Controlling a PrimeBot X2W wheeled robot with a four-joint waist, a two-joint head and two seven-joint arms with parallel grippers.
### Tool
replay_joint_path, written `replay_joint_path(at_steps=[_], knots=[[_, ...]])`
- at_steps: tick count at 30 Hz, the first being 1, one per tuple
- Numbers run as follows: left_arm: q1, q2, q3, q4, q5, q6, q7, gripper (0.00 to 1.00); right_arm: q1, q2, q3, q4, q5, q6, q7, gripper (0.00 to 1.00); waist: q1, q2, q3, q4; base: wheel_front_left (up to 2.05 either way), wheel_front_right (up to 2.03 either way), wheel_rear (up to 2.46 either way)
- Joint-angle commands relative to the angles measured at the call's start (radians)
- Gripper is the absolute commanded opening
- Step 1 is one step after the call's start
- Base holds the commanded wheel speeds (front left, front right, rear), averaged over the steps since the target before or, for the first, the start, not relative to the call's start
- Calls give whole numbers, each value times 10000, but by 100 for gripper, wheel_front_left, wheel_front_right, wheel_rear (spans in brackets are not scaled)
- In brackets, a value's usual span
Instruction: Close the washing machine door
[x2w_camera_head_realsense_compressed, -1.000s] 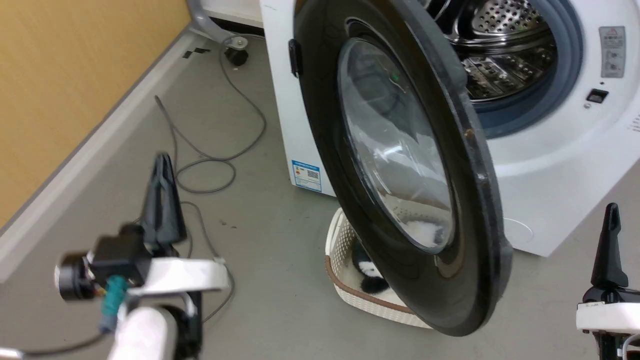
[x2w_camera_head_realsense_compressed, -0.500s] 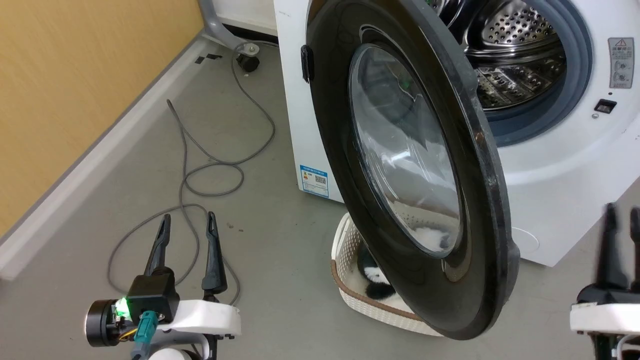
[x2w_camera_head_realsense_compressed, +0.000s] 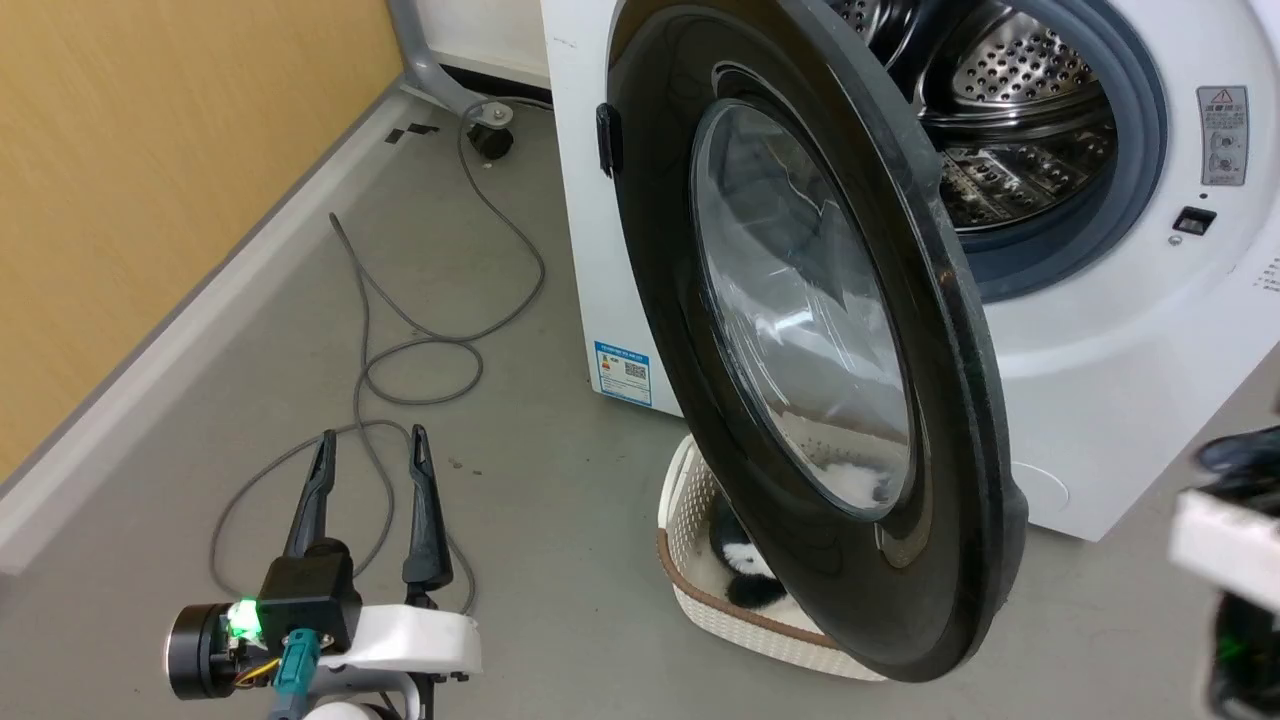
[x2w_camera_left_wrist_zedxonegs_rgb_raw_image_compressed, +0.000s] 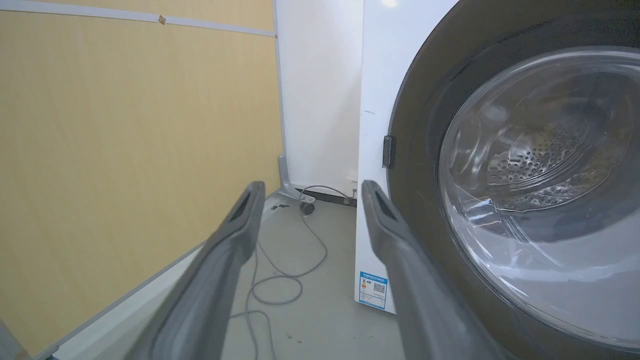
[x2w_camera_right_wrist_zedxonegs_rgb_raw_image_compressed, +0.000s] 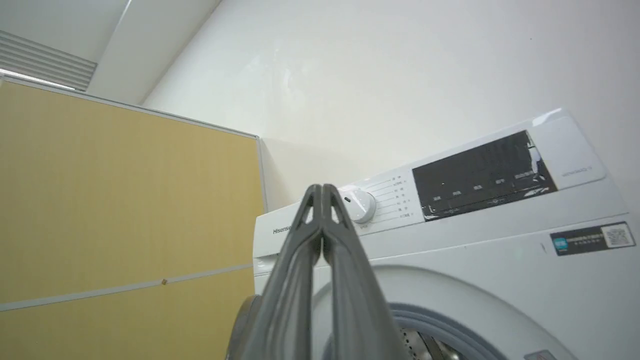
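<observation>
The washing machine door (x2w_camera_head_realsense_compressed: 800, 330), a glossy black disc with a bulging glass window, stands swung wide open in front of the white washing machine (x2w_camera_head_realsense_compressed: 1100, 350). Its steel drum (x2w_camera_head_realsense_compressed: 1010, 70) and grey-blue gasket (x2w_camera_head_realsense_compressed: 1130, 200) are exposed. My left gripper (x2w_camera_head_realsense_compressed: 372, 440) is open and empty, low over the floor to the left of the door, fingers pointing up the view. In the left wrist view the left gripper (x2w_camera_left_wrist_zedxonegs_rgb_raw_image_compressed: 312, 184) spreads beside the door (x2w_camera_left_wrist_zedxonegs_rgb_raw_image_compressed: 420, 100). My right gripper (x2w_camera_right_wrist_zedxonegs_rgb_raw_image_compressed: 320, 189) is shut on nothing, pointing up at the washing machine (x2w_camera_right_wrist_zedxonegs_rgb_raw_image_compressed: 450, 240) near its control dial. Its blurred wrist (x2w_camera_head_realsense_compressed: 1230, 520) sits at the right edge.
A white basket (x2w_camera_head_realsense_compressed: 690, 510) holding something black and white sits on the floor under the door. A grey cable (x2w_camera_head_realsense_compressed: 420, 350) loops across the floor between my left gripper and the machine. A yellow wall panel (x2w_camera_head_realsense_compressed: 150, 150) with a pale baseboard runs along the left.
My left gripper opened and settled lower. My right gripper closed, and its arm moved, so its upright fingers left the head view. The door has not swung.
</observation>
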Motion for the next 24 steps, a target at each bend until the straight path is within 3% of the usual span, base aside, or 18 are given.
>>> replay_joint_path(at_steps=[1,6,12,19,24], knots=[[136,-12,9,-47,86,17,-41,100,-126,-86,497,-314,148,8,-32,0,1,0,-27,14,0,0,0],[197,-30,31,-138,176,62,-41,100,79,-822,2487,-885,598,8,-32,0,1,0,-115,30,0,0,0],[302,-41,105,-264,271,150,-41,100,292,-2206,4813,-434,849,8,-32,0,1,0,-153,-30,0,0,0],[361,-48,173,-352,334,209,-41,100,494,-3190,6408,687,701,8,-32,0,1,0,-118,-194,0,0,0],[404,-51,205,-400,384,281,-41,100,743,-3562,6866,1379,592,8,-32,0,1,0,-44,-414,0,0,0]])
